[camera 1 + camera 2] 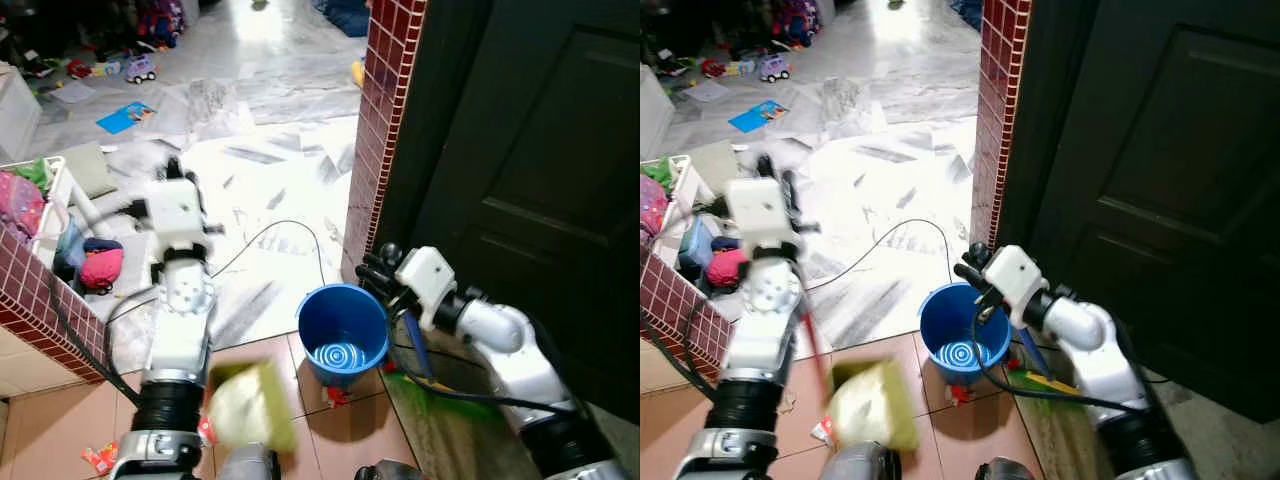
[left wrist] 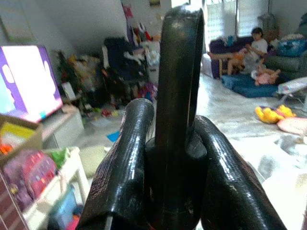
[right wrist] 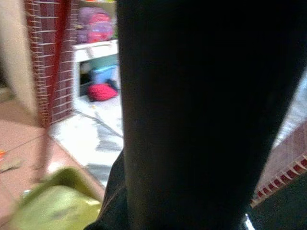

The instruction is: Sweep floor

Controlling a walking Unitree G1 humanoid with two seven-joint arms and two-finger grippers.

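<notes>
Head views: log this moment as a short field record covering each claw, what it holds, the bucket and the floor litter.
left claw: shut on black loop handle; red stick runs down to yellow-green dustpan
right claw: beside bucket rim, on blue broom handle; grip state unclear
bucket: blue, upright, by red brick pillar
broom head: green, on floor beside bucket
litter: red scraps on terracotta tiles

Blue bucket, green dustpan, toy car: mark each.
blue bucket (image 1: pixel 342 318), left eye view, inner wall.
green dustpan (image 1: pixel 250 405), left eye view, pan's face.
toy car (image 1: pixel 140 69), left eye view, body.
</notes>
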